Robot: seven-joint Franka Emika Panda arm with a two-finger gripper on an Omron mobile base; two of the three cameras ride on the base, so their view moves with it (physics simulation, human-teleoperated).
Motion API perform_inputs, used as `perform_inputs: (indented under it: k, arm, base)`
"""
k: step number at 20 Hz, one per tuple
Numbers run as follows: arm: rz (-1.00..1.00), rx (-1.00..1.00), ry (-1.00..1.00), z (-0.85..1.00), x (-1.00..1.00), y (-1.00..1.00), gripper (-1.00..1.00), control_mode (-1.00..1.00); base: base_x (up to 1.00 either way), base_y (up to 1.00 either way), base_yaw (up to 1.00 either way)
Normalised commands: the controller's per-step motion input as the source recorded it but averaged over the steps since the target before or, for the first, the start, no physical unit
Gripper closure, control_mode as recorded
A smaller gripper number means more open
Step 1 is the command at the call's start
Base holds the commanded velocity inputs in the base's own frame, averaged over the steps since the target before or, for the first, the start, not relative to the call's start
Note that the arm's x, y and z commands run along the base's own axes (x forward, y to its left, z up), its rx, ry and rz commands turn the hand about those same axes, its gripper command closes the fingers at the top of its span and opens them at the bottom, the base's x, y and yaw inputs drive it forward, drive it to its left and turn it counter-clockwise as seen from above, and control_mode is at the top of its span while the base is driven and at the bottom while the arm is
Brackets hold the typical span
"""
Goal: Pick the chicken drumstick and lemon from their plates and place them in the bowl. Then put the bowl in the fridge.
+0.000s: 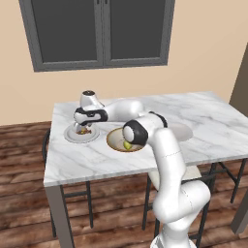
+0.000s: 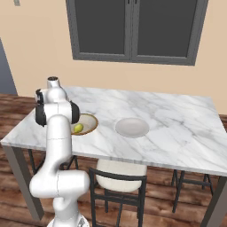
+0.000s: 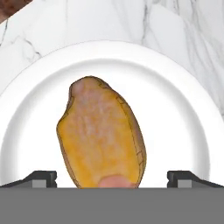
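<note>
Hovering wide open, the hand (image 3: 112,177) straddles the chicken drumstick (image 3: 103,133) on its plate (image 3: 183,127), gripping nothing.

a home dining corner of a kitchen: beneath the gripper (image 1: 85,130) a marble-topped table (image 1: 203,121) set with crockery, beyond it a dark-framed window (image 1: 99,31) in a peach wall (image 2: 40,53), below it wooden plank flooring (image 1: 24,193) and cushioned chairs (image 2: 119,175).

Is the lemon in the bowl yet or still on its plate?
In the bowl: the lemon lies inside it, and the plate beside it is bare.
</note>
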Motion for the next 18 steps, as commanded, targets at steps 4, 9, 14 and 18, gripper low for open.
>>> perform_inputs:
  k: [4, 9, 14, 18]
  arm:
    - [0.01, 0.00, 0.00, -0.07, 0.11, 0.07, -1.00, -1.00]
    - [0.01, 0.00, 0.02, -0.11, 0.08, 0.05, -1.00, -1.00]
    - [0.00, 0.00, 0.03, -0.08, 0.08, 0.04, -1.00, -1.00]
    - [0.00, 0.00, 0.06, -0.13, -0.05, 0.00, 1.00, -1.00]
  base:
    - [0.00, 0.00, 0.00]
    - [0.00, 0.00, 0.00]
    - [0.00, 0.00, 0.00]
    - [0.00, 0.00, 0.00]
